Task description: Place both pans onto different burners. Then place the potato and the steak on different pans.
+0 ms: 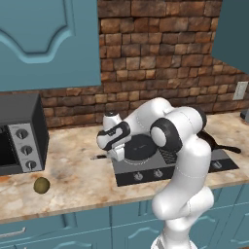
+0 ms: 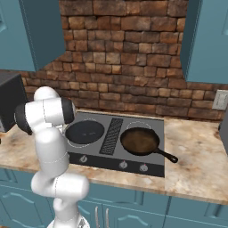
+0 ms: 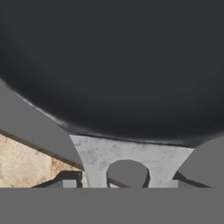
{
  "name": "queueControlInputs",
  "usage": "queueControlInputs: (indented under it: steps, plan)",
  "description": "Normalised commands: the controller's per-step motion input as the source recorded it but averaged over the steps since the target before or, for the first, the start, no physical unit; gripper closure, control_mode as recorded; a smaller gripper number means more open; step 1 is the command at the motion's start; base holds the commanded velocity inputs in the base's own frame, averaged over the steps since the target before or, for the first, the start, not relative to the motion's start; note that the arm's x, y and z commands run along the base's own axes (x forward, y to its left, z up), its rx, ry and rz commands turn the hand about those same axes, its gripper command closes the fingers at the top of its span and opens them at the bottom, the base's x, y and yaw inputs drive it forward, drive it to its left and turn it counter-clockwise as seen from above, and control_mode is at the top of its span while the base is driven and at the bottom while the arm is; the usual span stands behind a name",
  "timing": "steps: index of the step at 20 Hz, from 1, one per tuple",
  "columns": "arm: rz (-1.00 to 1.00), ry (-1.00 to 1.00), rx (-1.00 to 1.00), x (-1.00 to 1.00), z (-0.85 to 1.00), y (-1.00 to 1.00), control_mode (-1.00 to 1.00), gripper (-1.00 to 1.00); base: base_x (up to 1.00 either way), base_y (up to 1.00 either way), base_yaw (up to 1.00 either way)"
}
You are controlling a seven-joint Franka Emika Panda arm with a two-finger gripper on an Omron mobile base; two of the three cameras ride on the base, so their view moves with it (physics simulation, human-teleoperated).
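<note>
Right now the gripper (image 1: 116, 154) hangs low at the left front edge of the cooktop (image 2: 133, 165), pointing down at the grey handle (image 3: 127, 164) of the black pan (image 2: 84, 132). From the hand view that handle, with its round hanging hole, lies directly under the hand, and the pan's dark bowl spreads out just ahead of it. Whether the jaws are closed on the handle or merely standing around it, I cannot tell; the fingertips are not clear enough to judge. The black pan sits on the left burner. Further off, across the ribbed centre strip, the brown skillet (image 2: 140, 140) rests on the right burner. Back on the counter (image 1: 78, 180), well away from the gripper on the oven side, lies the potato (image 1: 42, 185).
</note>
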Motion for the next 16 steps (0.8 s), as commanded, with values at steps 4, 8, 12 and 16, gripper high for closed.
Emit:
queueControlInputs:
  steps: [4, 8, 12, 16]
  plan:
    - [0.0, 0.0, 0.0, 0.0, 0.0, 0.0, -1.0, -1.0, 0.0, 0.0, 0.0]
    - [0.02, 0.0, 0.0, 0.0, 0.03, 0.0, -1.0, -1.0, 0.0, 0.0, 0.0]
    - [0.01, 0.0, 0.0, -0.12, 0.42, 0.01, -1.0, -1.0, 0.0, 0.0, 0.0]
    - [0.01, 0.0, 0.0, -0.25, 0.83, 0.04, -1.0, -1.0, 0.0, 0.0, 0.0]
